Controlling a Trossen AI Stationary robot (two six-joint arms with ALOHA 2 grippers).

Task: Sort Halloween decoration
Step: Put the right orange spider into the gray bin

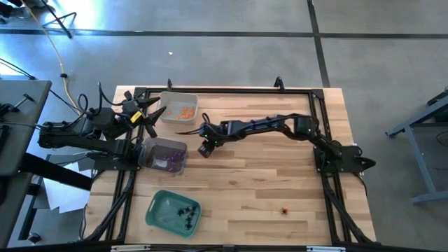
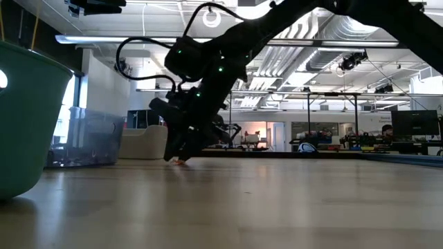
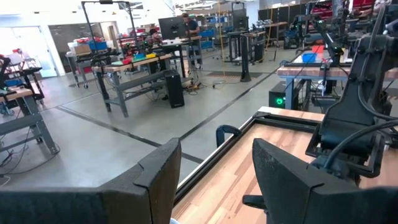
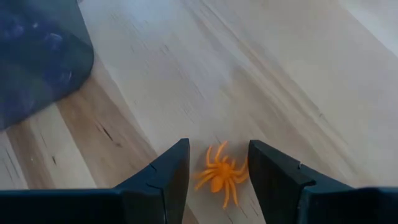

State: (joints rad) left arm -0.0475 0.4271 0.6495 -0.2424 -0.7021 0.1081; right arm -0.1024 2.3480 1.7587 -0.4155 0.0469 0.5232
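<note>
Pale striped wood grain runs across the worktop. An orange spider lies between dark claw fingers. The green tray carries black spiders, the clear bin purple bits, another clear tray orange pieces.

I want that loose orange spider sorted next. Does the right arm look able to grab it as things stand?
Probably yes. The right gripper is down at the table with its fingers open on either side of the orange spider, and nothing lies between them; closing should catch it.
</note>
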